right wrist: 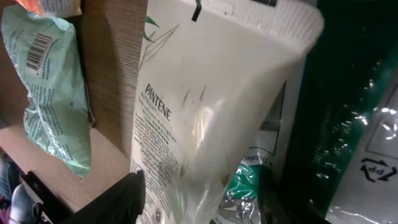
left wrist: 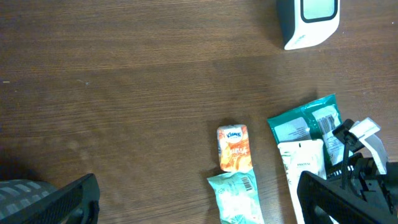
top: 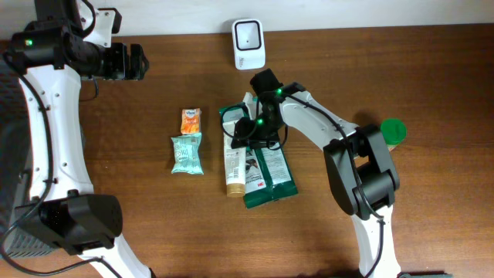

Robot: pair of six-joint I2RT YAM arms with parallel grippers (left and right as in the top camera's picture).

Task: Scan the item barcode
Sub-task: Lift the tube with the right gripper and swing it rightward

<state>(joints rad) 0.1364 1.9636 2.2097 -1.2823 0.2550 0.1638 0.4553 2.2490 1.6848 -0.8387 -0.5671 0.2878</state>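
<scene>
Tabletop (top: 401, 69): right end effector (top: 249, 133) covers tube (top: 235, 174) top.

The work surface is a table (top: 432, 69) with a dark brown wood-grain top; the grain runs left to right in the overhead view. A pale strip (top: 347, 11) borders the far edge of the table along the top of that view; whether it is wall or floor cannot be determined. Lighting is even, producing a faint sheen on the wood and soft-edged shadows.
</scene>
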